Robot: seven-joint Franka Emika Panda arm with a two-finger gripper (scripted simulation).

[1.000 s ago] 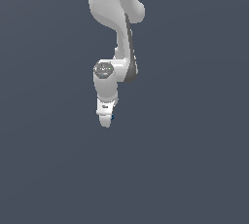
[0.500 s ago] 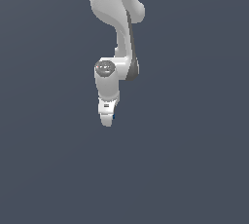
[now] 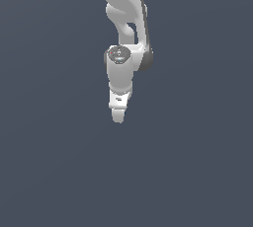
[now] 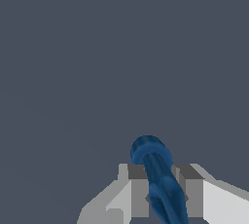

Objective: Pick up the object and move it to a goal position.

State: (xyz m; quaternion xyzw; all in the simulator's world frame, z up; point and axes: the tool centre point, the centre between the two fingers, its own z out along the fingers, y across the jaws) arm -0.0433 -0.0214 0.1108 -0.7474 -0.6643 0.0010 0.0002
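Note:
In the wrist view the small dark blue knobby object (image 4: 158, 174) sits clamped between my two grey finger pads (image 4: 138, 189), its rounded ridged end sticking out past them. My gripper (image 4: 163, 194) is shut on it. In the exterior view the white arm hangs down from the top with the gripper (image 3: 118, 117) pointing down over the plain grey ground; the object is hidden there by the fingers.
Only flat, uniform dark grey ground shows around the arm in both views. No goal marker or other object is visible.
The arm and gripper have risen slightly in the exterior view, still holding the object.

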